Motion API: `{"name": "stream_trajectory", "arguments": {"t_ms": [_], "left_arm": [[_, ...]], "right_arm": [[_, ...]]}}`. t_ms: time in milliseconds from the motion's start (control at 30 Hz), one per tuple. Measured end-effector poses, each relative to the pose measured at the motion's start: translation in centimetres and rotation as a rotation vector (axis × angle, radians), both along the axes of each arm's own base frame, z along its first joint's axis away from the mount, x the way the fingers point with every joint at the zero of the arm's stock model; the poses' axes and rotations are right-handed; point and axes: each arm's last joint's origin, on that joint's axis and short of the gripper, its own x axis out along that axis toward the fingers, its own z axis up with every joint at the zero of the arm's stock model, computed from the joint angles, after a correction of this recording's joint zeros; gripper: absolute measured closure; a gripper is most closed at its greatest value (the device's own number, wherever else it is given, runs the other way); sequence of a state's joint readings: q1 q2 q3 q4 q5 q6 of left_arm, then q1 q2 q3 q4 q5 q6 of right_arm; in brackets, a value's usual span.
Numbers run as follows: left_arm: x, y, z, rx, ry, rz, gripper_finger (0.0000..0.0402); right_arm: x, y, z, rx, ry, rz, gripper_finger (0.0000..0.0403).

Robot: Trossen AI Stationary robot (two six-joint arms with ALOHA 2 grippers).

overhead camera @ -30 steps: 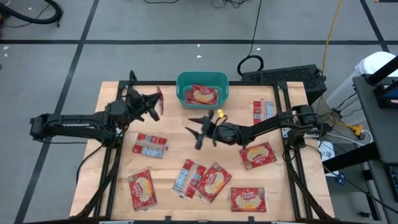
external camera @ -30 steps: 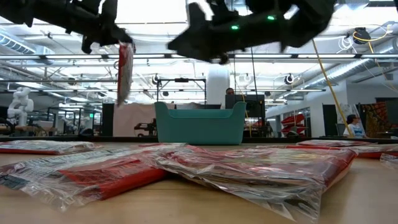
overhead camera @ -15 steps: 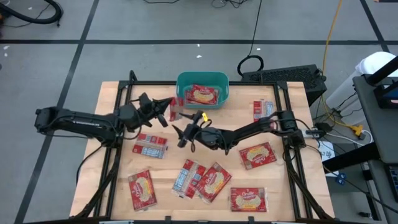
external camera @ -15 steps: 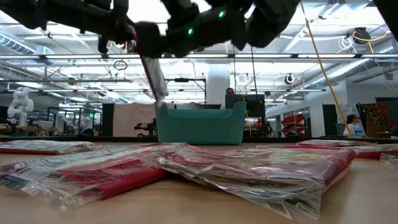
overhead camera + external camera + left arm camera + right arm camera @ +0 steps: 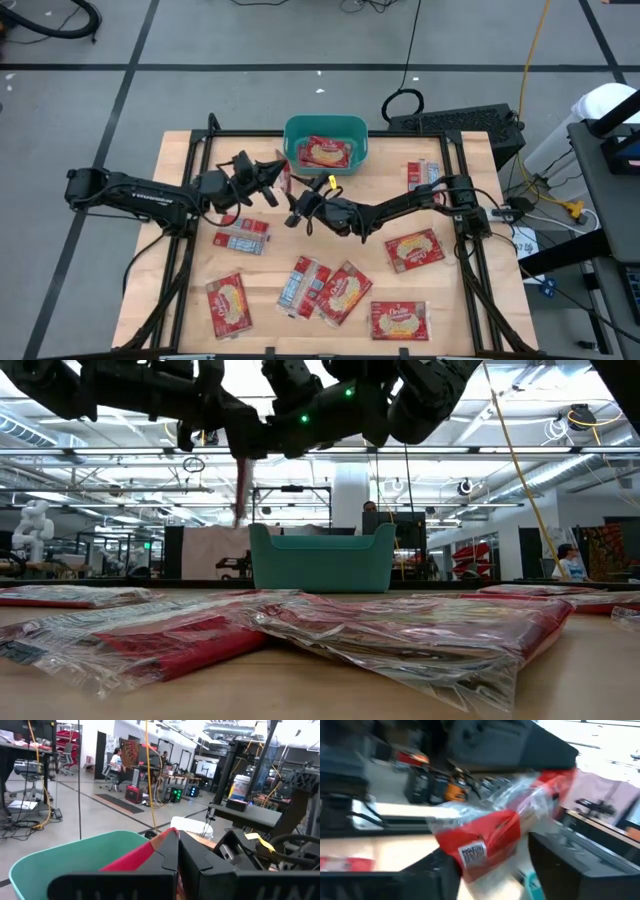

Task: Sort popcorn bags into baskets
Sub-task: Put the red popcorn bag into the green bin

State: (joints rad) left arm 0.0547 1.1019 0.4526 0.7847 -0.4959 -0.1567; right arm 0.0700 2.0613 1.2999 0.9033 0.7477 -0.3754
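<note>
Crinkly red packet point(image 5: 283, 178), teal tub point(image 5: 296, 127)

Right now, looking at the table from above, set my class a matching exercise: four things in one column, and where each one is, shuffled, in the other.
Things
1. teal basket
2. left gripper
3. right gripper
4. packet with the striped back

Places
A. lying flat on the wood, below the left arm
B. at the table's far edge, red packets inside
C. shut on a hanging packet beside the basket's near left corner
D. at mid-table, just right of the hanging packet

Pairs: 1-B, 2-C, 3-D, 4-A
</note>
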Motion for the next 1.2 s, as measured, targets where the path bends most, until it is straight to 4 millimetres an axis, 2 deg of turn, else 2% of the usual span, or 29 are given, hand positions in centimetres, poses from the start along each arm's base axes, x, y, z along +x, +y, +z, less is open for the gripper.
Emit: {"name": "stream_trajectory", "arguments": {"t_ms": [200, 333, 500, 633, 767, 867, 1033, 1200], "left_arm": [[-0.1, 0.0, 0.1, 0.012, 0.002, 0.005, 0.0395], [-0.1, 0.0, 0.0, 0.097, 0.067, 0.007, 0.0392], [-0.2, -0.3, -0.3, 0.167, 0.155, -0.006, 0.0352], [-0.7, -0.3, -0.3, 0.170, 0.199, 0.007, 0.0281], [-1.8, -0.2, 0.3, 0.186, 0.234, 0.042, 0.0208], [-2.8, -0.2, 0.5, 0.193, 0.284, 0.057, 0.0169], [-4.5, 0.0, 0.3, 0.166, 0.372, 0.071, 0.0150], [-5.8, 0.1, -0.3, 0.150, 0.476, 0.066, 0.0166]], "right_arm": [[-0.1, -0.1, -0.3, -0.004, 0.036, -0.046, 0.0329], [-0.1, -0.1, -0.4, -0.007, 0.051, -0.050, 0.0389], [-0.2, -0.2, -0.5, -0.005, 0.093, -0.050, 0.0384], [-0.6, 0.1, -0.1, -0.001, 0.159, -0.037, 0.0389], [-1.5, 0.6, 1.2, 0.044, 0.207, -0.016, 0.0397], [-2.3, 0.8, 2.2, 0.094, 0.243, 0.026, 0.0395], [-3.8, 0.7, 3.3, 0.172, 0.340, 0.070, 0.0395], [-5.3, 0.4, 3.7, 0.197, 0.387, 0.065, 0.0395]]}}
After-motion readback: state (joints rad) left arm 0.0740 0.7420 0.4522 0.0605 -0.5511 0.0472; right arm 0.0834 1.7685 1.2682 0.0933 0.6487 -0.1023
